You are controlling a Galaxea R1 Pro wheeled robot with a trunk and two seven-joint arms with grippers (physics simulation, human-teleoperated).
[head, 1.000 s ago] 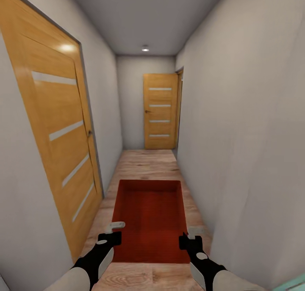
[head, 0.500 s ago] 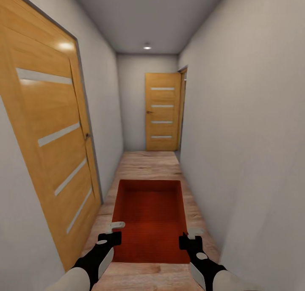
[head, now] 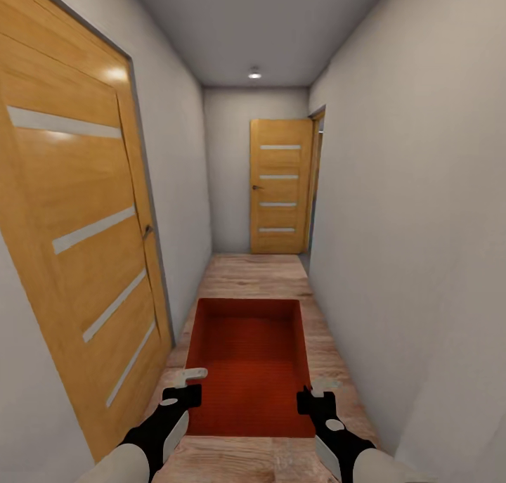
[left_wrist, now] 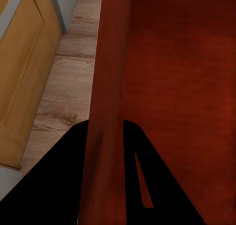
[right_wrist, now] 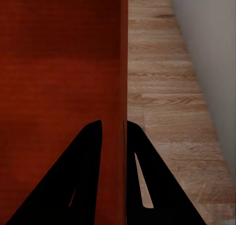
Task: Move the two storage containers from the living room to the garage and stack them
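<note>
Storage container (head: 249, 360), a red-orange lidless box, sits between my two sets of fingers and stretches away from them down a narrow hallway, carried above the light wood plank floor (head: 253, 275). I can tell only one box from these views; whether a second is nested inside it I cannot say.

My left gripper (head: 188, 384) is clamped on the box's left wall. In the left wrist view that thin red wall (left_wrist: 105, 112) runs straight out from between the two dark fingers (left_wrist: 54, 185), one on the outer face and one on the inner face, closed down to the wall's thickness.

My right gripper (head: 315, 391) grips the opposite wall the same way. In the right wrist view the right wall (right_wrist: 123, 63) passes between the two dark fingers (right_wrist: 162, 185), with the box's red interior on one side and wood planks on the other.

Beyond the left fingers, on the hallway's left side, stands a closed wooden door (head: 77, 237) with pale horizontal strips. Far ahead of both sets of fingers, at the hallway's end, is a second wooden door (head: 280, 186) of the same design. A plain grey-white wall (head: 422, 223) runs close along the right fingers' side. A small ceiling light (head: 254, 74) glows overhead near the far end.
</note>
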